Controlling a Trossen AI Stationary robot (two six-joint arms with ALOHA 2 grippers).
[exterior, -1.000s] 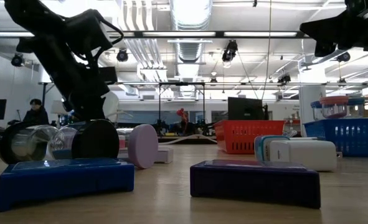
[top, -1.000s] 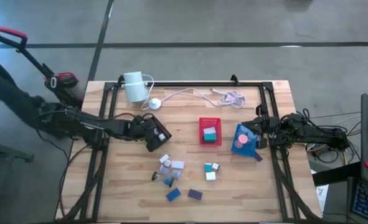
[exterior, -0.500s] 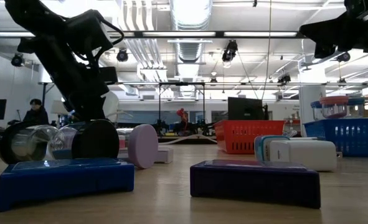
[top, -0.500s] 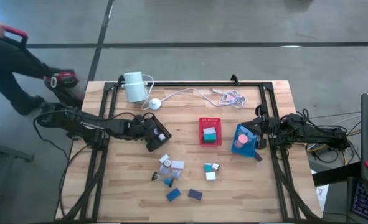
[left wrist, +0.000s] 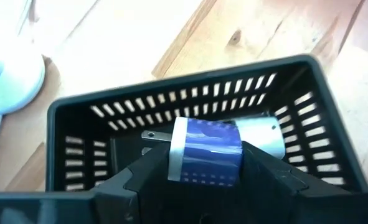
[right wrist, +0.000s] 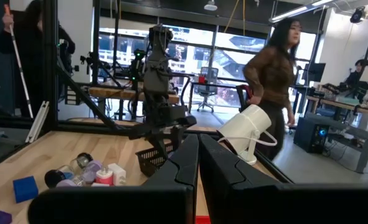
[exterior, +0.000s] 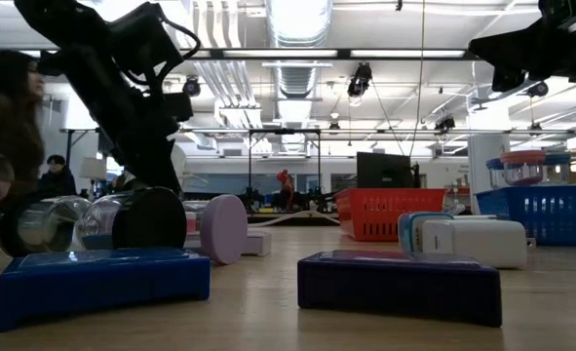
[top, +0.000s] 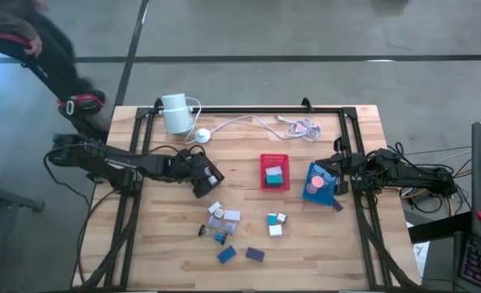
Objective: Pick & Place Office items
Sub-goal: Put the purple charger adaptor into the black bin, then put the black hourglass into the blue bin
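Note:
My left gripper (left wrist: pixel 205 169) hangs over the black tray (left wrist: pixel 171 94) at the table's middle left (top: pixel 201 181), slanting down into it. Its fingers are apart. Between them, inside the tray, is a blue piece with a white band and a metal prong (left wrist: pixel 205 149). Other office items lie loose on the wood: a cluster (top: pixel 220 220), a few small blocks (top: pixel 275 224), a blue block (top: pixel 227 254) and a purple block (top: pixel 255 255). My right gripper (right wrist: pixel 198 155) waits shut at the right edge (top: pixel 335 171). My left gripper's fingers (left wrist: pixel 146 177) stand on either side of the blue piece's body (left wrist: pixel 233 155), coming from above at a slant. I cannot tell whether they touch it or whether it rests on the tray's floor.
A red tray (top: pixel 275 185) holds a teal piece (top: pixel 274 175). A blue tray (top: pixel 321 195) with a pink round piece (top: pixel 312 184) sits under my right arm. A white cylinder (top: pixel 175 112) and its cable (top: pixel 256 124) lie at the far edge. A person moves beyond the far left corner.

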